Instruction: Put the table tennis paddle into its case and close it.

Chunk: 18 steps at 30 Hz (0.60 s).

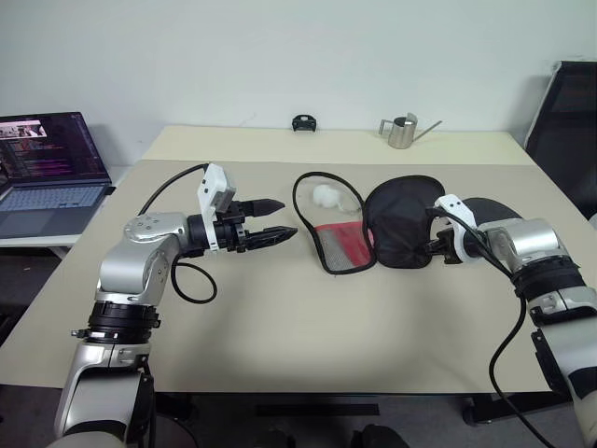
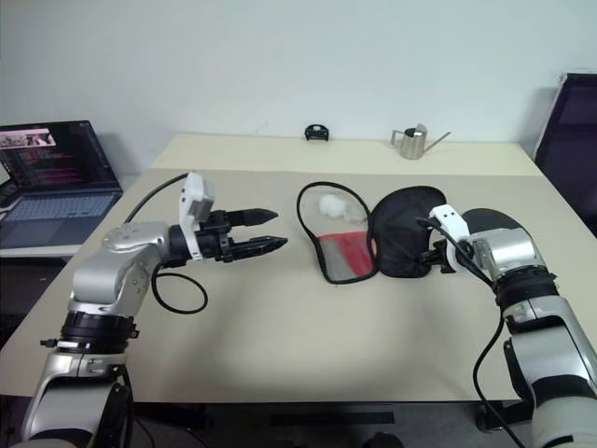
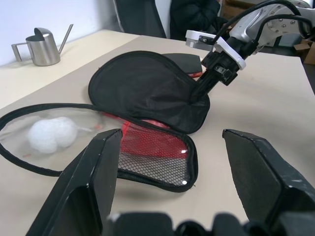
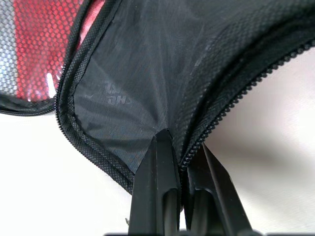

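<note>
Beige table (image 1: 280, 345) ahead; I'm pinching the case (image 1: 403, 222) flap's zip rim with my right gripper (image 1: 437, 247), left gripper (image 1: 280, 219) hovering spread. Table tennis paddle (image 3: 186, 60) is peeking beyond it. Fold slowly, keeping the rim taut.

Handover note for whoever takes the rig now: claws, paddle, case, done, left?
Left claw: open, holding nothing, hovering beside the case.
Right claw: shut on the rim of the soft black fabric case, pinching its black flap.
Case lies open on the beige table, red mesh panel facing up.
Black-faced table tennis paddle: lies partly under the flap.
Left: seat the paddle fully, zip shut.
</note>
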Each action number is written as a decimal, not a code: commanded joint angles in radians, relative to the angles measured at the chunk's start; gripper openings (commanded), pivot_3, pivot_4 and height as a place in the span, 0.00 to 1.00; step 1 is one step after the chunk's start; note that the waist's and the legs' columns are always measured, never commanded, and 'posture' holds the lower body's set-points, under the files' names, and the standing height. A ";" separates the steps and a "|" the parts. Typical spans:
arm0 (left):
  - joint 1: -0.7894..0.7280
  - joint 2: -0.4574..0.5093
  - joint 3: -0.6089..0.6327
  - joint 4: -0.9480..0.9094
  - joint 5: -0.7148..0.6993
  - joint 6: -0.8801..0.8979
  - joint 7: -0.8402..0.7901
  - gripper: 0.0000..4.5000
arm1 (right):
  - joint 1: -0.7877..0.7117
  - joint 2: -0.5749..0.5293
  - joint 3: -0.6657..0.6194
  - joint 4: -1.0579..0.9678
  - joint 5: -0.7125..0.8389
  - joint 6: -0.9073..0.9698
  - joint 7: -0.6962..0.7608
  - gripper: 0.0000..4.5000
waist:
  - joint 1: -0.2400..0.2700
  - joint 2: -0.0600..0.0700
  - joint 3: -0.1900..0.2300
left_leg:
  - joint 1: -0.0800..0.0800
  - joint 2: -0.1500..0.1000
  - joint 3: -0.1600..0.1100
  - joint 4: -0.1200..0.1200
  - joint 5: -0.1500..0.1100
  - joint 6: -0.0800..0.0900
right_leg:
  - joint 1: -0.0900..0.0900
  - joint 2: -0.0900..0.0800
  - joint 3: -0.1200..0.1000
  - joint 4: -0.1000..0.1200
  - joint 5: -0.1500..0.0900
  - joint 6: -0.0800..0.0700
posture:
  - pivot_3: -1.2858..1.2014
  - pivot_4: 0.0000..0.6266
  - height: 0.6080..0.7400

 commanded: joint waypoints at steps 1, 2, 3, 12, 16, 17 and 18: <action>-0.015 0.006 0.010 -0.041 -0.014 0.001 0.002 0.79 | -0.062 0.001 -0.034 0.061 -0.039 -0.053 0.003 0.01 | 0.000 0.000 0.000 | 0.000 0.000 0.000 0.000 0.000 0.000 | 0.000 0.000 0.000 0.000 0.000 0.000 | 0.52 0.24 1.00; -0.015 0.006 0.010 -0.040 -0.013 0.001 0.002 0.79 | -0.069 0.003 -0.040 0.079 -0.047 -0.063 -0.001 0.01 | 0.000 0.000 0.000 | 0.000 0.000 0.000 0.000 0.000 0.000 | 0.000 0.000 0.000 0.000 0.000 0.000 | 0.52 0.24 1.00; -0.015 0.006 0.011 -0.039 -0.013 0.001 0.003 0.79 | -0.076 0.003 -0.045 0.095 -0.055 -0.072 -0.004 0.05 | 0.000 0.000 0.000 | 0.000 0.000 0.000 0.000 0.000 0.000 | 0.000 0.000 0.000 0.000 0.000 0.000 | 0.52 0.24 1.00; -0.026 -0.004 0.003 -0.028 -0.007 -0.005 0.006 0.79 | -0.096 -0.023 -0.078 0.154 -0.116 -0.135 -0.026 0.66 | 0.000 0.000 0.000 | 0.000 0.000 0.000 0.000 0.000 0.000 | 0.000 0.000 0.000 0.000 0.000 0.000 | 0.52 0.24 1.00; -0.025 -0.008 0.003 -0.033 -0.009 -0.003 0.007 0.79 | -0.097 -0.056 -0.126 0.133 -0.111 -0.120 -0.036 0.66 | 0.000 0.000 0.000 | 0.000 0.000 0.000 0.000 0.000 0.000 | 0.000 0.000 0.000 0.000 0.000 0.000 | 0.52 0.24 1.00; -0.024 -0.008 0.003 -0.035 -0.010 -0.002 0.007 0.79 | -0.092 -0.070 -0.138 0.116 -0.106 -0.111 -0.030 0.66 | 0.000 0.000 0.000 | 0.000 0.000 0.000 0.000 0.000 0.000 | 0.000 0.000 0.000 0.000 0.000 0.000 | 0.52 0.24 1.00; -0.023 -0.009 0.004 -0.037 -0.011 -0.001 0.008 0.79 | -0.082 -0.084 -0.148 0.093 -0.102 -0.100 -0.021 0.66 | 0.001 0.000 0.000 | 0.000 0.000 0.000 0.000 0.000 0.000 | 0.000 0.000 0.000 0.000 0.000 0.000 | 0.52 0.24 1.00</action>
